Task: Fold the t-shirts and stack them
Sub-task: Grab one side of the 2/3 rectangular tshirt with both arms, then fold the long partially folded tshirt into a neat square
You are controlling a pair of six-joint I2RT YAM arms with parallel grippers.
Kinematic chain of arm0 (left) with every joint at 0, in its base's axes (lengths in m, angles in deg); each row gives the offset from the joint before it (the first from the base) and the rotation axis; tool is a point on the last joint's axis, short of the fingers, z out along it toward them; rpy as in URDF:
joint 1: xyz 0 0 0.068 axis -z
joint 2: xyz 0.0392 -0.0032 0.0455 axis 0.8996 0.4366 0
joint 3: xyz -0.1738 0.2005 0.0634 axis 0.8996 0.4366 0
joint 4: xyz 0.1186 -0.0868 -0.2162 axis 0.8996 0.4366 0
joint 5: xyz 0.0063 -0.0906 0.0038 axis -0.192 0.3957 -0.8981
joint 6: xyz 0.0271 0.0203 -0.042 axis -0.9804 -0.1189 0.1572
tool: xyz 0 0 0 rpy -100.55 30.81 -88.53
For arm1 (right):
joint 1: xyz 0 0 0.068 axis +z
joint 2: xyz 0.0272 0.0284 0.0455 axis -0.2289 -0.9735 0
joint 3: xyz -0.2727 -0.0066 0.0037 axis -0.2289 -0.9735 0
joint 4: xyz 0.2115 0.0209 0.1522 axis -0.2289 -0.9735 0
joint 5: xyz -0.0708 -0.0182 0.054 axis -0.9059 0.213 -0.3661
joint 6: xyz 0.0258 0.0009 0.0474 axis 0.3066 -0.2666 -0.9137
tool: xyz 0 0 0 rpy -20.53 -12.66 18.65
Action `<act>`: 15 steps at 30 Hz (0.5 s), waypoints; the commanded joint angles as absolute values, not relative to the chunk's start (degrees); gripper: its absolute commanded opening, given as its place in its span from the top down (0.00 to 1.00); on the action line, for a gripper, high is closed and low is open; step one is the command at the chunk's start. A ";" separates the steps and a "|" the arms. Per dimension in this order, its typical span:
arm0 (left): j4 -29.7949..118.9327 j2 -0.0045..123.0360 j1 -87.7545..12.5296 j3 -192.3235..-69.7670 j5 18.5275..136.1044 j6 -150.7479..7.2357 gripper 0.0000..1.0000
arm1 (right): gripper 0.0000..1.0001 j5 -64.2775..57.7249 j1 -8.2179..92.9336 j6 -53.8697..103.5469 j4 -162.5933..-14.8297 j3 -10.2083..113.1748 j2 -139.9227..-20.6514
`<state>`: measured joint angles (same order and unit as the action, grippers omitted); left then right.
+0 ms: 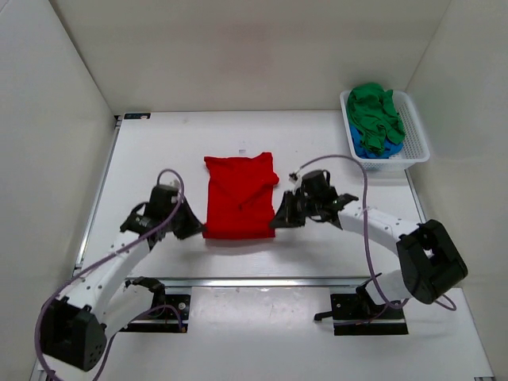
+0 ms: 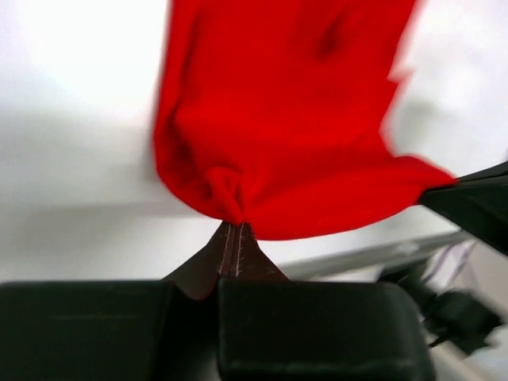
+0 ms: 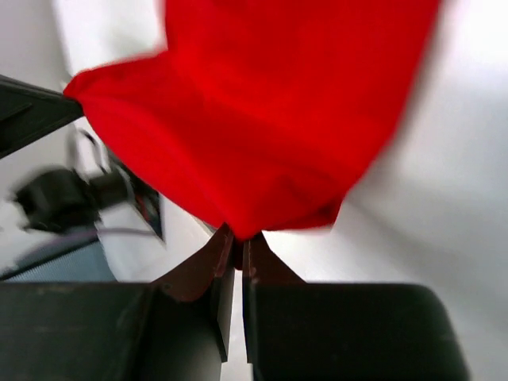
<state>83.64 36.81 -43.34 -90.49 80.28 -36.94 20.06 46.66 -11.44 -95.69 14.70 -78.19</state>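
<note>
A red t-shirt [image 1: 240, 198] is seen at the centre of the white table [image 1: 159, 159], pinched at both near corners by two robot arms. The left gripper [image 1: 200, 231] is closed on the shirt's corner at about 7 o'clock, and the right gripper [image 1: 275, 224] is clamped on the corner at about 4 o'clock. In the left wrist view the brown fingertips [image 2: 230, 246] are pressed together with a bunch of red cloth caught between them; in the right wrist view the fingertips [image 3: 225, 250] are likewise drawn together on a fold of the same cloth, which hangs blurred above them. From above, the shirt is shown as a rough upright rectangle, partly folded, with a diagonal crease running across its upper half and its far edge towards 12 o'clock lying on the table. A white perforated basket [image 1: 417, 131] is set at 2 o'clock, against the far right corner of the table and well apart from the red shirt. It is filled with a crumpled green t-shirt [image 1: 375, 111], heaped above the rim, and a blue t-shirt [image 1: 367, 148] is glimpsed beneath it at the basket's 7 o'clock side. Purple cables are looped along both arms.
</note>
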 commanded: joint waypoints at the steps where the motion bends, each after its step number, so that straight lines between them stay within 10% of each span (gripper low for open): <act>1: 80.08 44.01 -48.46 -102.45 80.12 -40.35 1.00 | 1.00 20.98 40.41 -5.01 -99.45 25.05 -82.42; 7: 73.76 68.87 -53.29 -124.95 76.17 -41.41 1.00 | 1.00 23.97 32.84 0.44 -102.08 54.10 -103.75; 10: 68.59 81.10 -57.50 -134.27 78.35 -41.32 0.54 | 0.78 22.50 30.90 2.38 -104.11 66.77 -113.61; 15: 56.00 89.56 -62.44 -137.54 87.24 -39.82 0.37 | 0.66 17.04 30.45 4.50 -105.17 73.41 -117.07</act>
